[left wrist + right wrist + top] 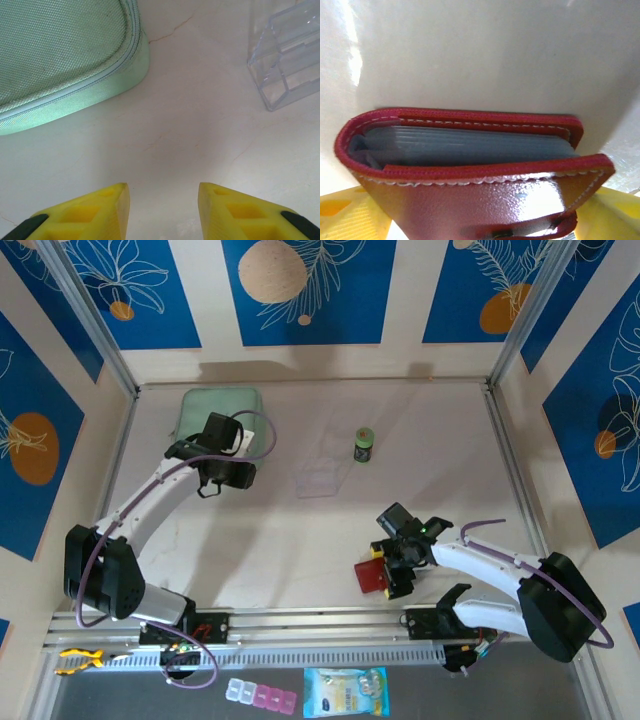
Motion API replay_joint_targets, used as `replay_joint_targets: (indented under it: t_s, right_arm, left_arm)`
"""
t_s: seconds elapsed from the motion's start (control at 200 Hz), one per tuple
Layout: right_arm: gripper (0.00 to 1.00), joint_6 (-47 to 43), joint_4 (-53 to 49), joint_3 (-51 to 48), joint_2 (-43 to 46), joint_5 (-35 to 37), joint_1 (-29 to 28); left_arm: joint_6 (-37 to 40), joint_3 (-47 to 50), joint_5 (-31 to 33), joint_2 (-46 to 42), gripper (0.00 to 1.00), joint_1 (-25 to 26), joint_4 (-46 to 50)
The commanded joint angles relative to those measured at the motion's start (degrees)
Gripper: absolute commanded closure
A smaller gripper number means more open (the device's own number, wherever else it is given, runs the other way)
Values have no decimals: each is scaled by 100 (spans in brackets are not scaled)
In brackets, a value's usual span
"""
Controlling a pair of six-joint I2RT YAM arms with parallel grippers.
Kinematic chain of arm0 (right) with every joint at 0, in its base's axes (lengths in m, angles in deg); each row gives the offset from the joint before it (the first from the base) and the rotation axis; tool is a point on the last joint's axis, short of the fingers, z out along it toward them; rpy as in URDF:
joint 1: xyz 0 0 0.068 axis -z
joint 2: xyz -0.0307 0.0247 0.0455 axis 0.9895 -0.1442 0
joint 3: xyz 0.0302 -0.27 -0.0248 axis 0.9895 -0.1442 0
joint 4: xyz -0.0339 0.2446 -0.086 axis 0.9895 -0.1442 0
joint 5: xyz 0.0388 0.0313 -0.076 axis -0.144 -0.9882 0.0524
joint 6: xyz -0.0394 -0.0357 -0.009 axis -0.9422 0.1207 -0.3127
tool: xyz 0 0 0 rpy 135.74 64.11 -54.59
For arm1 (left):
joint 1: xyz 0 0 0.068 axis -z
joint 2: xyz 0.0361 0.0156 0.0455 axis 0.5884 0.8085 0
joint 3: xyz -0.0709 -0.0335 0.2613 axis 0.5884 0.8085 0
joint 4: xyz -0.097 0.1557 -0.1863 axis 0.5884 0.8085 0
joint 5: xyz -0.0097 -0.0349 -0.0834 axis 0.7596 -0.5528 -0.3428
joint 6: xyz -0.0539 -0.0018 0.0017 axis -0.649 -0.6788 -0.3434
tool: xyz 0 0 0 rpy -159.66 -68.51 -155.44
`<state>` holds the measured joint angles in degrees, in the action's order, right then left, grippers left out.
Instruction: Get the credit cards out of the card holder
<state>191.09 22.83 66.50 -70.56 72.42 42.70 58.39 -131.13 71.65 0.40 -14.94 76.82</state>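
Right wrist view: right hand (pixel 480 220) straddles the folded card holder (pixel 470 165), presumably to steady it; whether it clamps cannot be told. Left hand (pixel 162 210) hovers empty, fingers (pixel 90 215) apart.

Bright overhead light, glare, soft shadows

No readable text, green can (pixel 364 445) label too small, blue-yellow packet (pixel 346 691) print blurred

This is a robot lab booth. A left arm (pixel 140 502) and a right arm (pixel 490 558) are bolted to a metal rail (pixel 320 623) at a pale table's (pixel 300 540) edge. Blue leaf-print panels (pixel 340 300) wall it in.
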Motion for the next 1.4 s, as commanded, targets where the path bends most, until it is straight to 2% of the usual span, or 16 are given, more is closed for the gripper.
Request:
replay_joint_targets:
  t_s: [0.0, 0.395, 0.58, 0.645, 0.865, 1.1, 1.185, 1.24, 1.356, 1.396]
  right_arm:
    - [15, 135, -2, 63, -58, 73, -47]
    - [21, -39, -295, 299, 15, 234, -72]
    - [24, -703, -607, 690, -20, 589, -63]
    - [25, -1114, -634, 844, -109, 653, -47]
    - [25, -3311, -360, 1379, -496, 584, 3]
    - [26, -5470, -459, 2250, -1455, 16, -40]
    - [26, -6042, -742, 2749, -1963, -89, -139]
    - [30, -6386, -860, 3044, -2312, -165, -246]
    - [30, -6807, -1180, 3710, -3042, -128, -496]
    - [33, -6925, -1299, 3971, -3285, -76, -590]
  left_arm:
    - [124, 60, -32, -115, 60, -62, -19]
    - [139, 74, -46, -126, 60, -65, -28]
    - [136, 76, -50, -112, 60, -78, -37]
    - [138, 80, -72, -113, 60, -71, -43]
    - [127, 95, -142, -109, 60, -71, -72]
    - [93, 116, -173, -149, 60, -71, -88]
    - [59, 138, -238, -171, 59, -72, -116]
    - [12, 132, -277, -188, 59, -71, -125]
    - [-273, 104, -388, -253, 59, -70, -57]
    - [-432, 115, -489, -313, 58, -56, -52]
